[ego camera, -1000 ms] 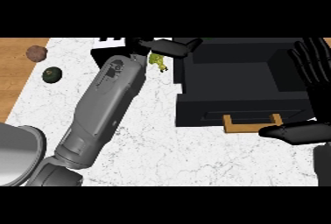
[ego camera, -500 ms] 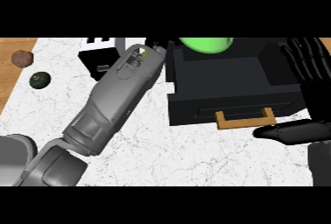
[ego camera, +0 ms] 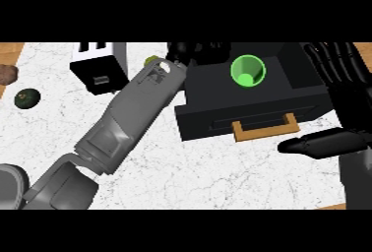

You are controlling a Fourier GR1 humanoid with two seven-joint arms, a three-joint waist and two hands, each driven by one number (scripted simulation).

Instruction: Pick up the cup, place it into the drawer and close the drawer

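The green cup stands upright inside the open black drawer, its mouth facing up. A tan handle juts from the drawer's front. My left hand lies at the drawer's far left corner, just left of the cup and not curled round it. Its grey forearm runs diagonally across the counter. My right hand stays open at the view's right edge beside the drawer, fingers up. Its thumb points left below the drawer's front right corner.
A black boxy appliance sits left of my left forearm. A dark green round object and a brown one lie near the counter's left edge. A small yellow-green item peeks out beside my left wrist.
The cup has come into full view and now sits low in the drawer, clear of my left hand. The view has shifted, showing more of the black appliance. My right hand has kept still.
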